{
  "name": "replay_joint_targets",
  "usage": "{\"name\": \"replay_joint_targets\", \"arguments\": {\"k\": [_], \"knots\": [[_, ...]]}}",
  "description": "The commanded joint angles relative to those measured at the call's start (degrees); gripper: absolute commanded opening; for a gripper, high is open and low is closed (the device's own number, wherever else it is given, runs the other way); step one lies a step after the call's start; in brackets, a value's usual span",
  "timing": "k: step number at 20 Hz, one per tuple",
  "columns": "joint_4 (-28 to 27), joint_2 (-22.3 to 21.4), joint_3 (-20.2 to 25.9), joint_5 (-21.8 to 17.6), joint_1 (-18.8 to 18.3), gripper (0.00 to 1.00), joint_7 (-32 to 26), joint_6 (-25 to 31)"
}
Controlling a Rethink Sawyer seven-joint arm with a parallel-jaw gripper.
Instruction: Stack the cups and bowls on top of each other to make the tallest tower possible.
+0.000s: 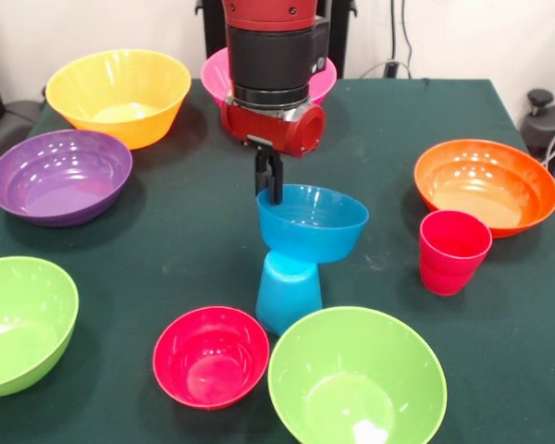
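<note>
Where the arm descends at centre, you see the gripper (269,188) with its dark fingers drawn close together at the far left rim of the blue bowl (313,222); whether they pinch that rim cannot be told. You find this bowl sitting mouth up on an inverted light blue cup (288,292), together forming the tower (301,254), its long axis upright and the bowl tipped slightly. Directly below and just right of the gripper, the tower stands near the middle of the dark green tablecloth (166,250). Around it you see the red bowl (211,356) and a lime green bowl (357,379) just in front, the red-pink cup (453,252) upright to the right, then the orange bowl (486,185), purple bowl (60,176), yellow-orange bowl (118,95), pink bowl (213,74) and a second lime green bowl (18,324). Behind the table, you see a pale wall (462,37) with cables.
</note>
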Motion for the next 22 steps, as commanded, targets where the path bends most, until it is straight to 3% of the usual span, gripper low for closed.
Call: {"name": "replay_joint_targets", "arguments": {"k": [1,9,16,22], "knots": [[-1.4,4.4,3.0,-0.1,-2.6,0.00,1.9,1.8],[-4.2,4.6,3.6,0.4,-3.5,0.00,0.7,5.6],[-8.9,7.3,3.2,0.7,-3.0,0.00,0.7,7.6],[-8.0,6.8,3.0,0.7,-2.2,0.00,2.1,7.0]]}}
